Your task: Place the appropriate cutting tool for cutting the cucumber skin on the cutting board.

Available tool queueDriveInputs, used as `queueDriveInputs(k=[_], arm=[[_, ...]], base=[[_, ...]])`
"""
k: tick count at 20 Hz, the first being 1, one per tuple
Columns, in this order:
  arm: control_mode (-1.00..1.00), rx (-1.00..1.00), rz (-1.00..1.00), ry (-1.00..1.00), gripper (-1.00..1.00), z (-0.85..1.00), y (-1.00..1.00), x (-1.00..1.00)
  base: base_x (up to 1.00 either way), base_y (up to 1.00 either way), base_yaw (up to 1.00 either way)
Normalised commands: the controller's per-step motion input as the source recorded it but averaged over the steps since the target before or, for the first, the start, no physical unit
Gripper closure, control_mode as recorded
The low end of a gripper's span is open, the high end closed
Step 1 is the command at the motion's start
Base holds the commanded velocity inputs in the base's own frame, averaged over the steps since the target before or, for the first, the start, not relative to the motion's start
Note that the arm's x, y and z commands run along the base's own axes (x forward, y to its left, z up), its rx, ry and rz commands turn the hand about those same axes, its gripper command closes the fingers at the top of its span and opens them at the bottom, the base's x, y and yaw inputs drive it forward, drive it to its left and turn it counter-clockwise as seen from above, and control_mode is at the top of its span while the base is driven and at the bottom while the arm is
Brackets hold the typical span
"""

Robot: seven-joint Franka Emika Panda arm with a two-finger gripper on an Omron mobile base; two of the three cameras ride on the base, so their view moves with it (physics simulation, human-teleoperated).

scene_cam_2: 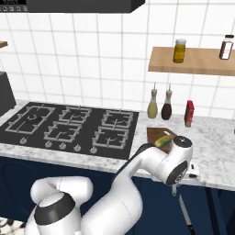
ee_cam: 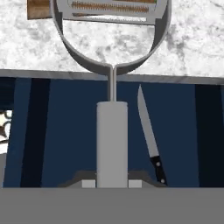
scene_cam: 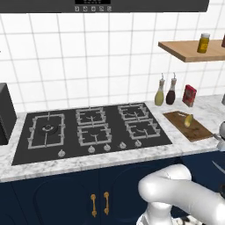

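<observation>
Your gripper (ee_cam: 112, 183) grips the peeler (ee_cam: 112, 131) by its handle, long axis toward 12 o'clock; the board (scene_cam: 193, 127), bearing the cucumber (scene_cam: 188, 120), lies beyond its head at 11 o'clock; carry it forward.

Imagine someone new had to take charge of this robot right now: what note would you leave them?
Gripper: the grey peeler stands up between the fingers, apparently held; the grip itself is hidden. Its head reaches over the marble counter edge.
Cucumber: lying on the dark cutting board, right of the stove.
A black-handled knife shows below, in front of the blue cabinets.
Done: peeler seemingly picked up.
Left: carry it over the board, set it beside the cucumber, release.
</observation>
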Motion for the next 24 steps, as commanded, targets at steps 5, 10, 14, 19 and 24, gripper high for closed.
queueDriveInputs(k=[5, 10, 14, 19, 24], arm=[[-1.00, 0.11, -0.22, 0.01, 1.00, 0.75, -0.04, 1.00], [-1.00, 0.08, -0.18, 0.00, 1.00, 0.28, 0.06, 0.99], [-1.00, 0.04, -0.20, 0.00, 1.00, -0.48, 0.29, 0.63], [-1.00, 0.02, -0.19, 0.00, 1.00, -0.38, 0.03, 0.46], [-1.00, 0.00, -0.12, 0.00, 1.00, -0.35, 0.00, 0.29]], base=[[0.00, 0.00, 0.00], [0.00, 0.00, 0.00], [0.00, 0.00, 0.00], [0.00, 0.00, 0.00], [0.00, 0.00, 0.00]])
